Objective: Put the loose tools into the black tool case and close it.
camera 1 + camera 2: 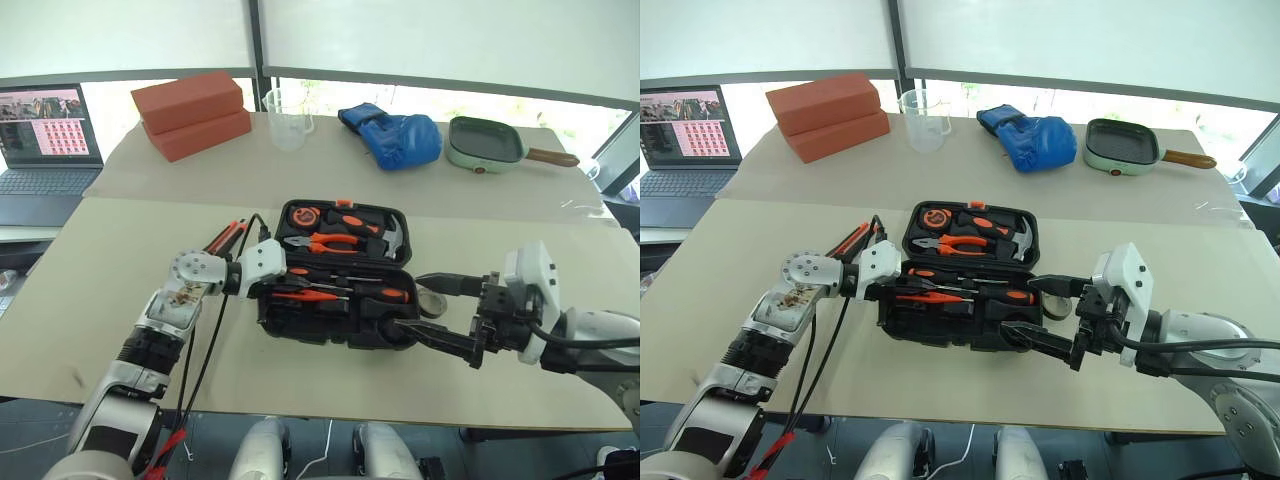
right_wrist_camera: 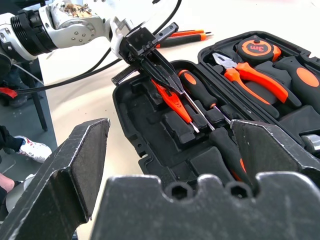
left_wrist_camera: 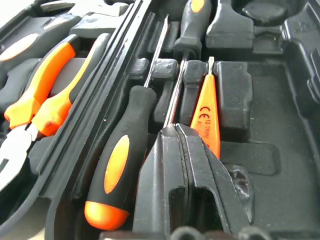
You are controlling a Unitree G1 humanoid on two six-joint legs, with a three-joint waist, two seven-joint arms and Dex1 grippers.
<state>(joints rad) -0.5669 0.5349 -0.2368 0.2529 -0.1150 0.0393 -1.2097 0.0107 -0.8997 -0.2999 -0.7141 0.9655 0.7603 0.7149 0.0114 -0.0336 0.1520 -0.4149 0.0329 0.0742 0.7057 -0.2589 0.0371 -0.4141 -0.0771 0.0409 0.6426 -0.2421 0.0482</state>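
The black tool case (image 1: 335,334) lies open in the middle of the table. Its near half holds two orange-and-black screwdrivers (image 3: 117,170) (image 2: 197,89) and a slim orange tester screwdriver (image 3: 207,119). My left gripper (image 2: 174,86) is shut, its tips down in that half between the tester and a screwdriver shaft. My right gripper (image 1: 425,312) hangs open at the case's near right corner. A small grey tape roll (image 1: 432,299) lies on the table just right of the case, between those open fingers. An orange-black utility knife (image 1: 225,240) lies on the table left of the case.
The case's lid half holds pliers (image 1: 330,243), a tape measure and a hammer. At the back stand two red bricks (image 1: 190,115), a clear measuring cup (image 1: 288,118), a blue glove (image 1: 395,135) and a green pan (image 1: 485,143). A laptop (image 1: 45,140) sits far left.
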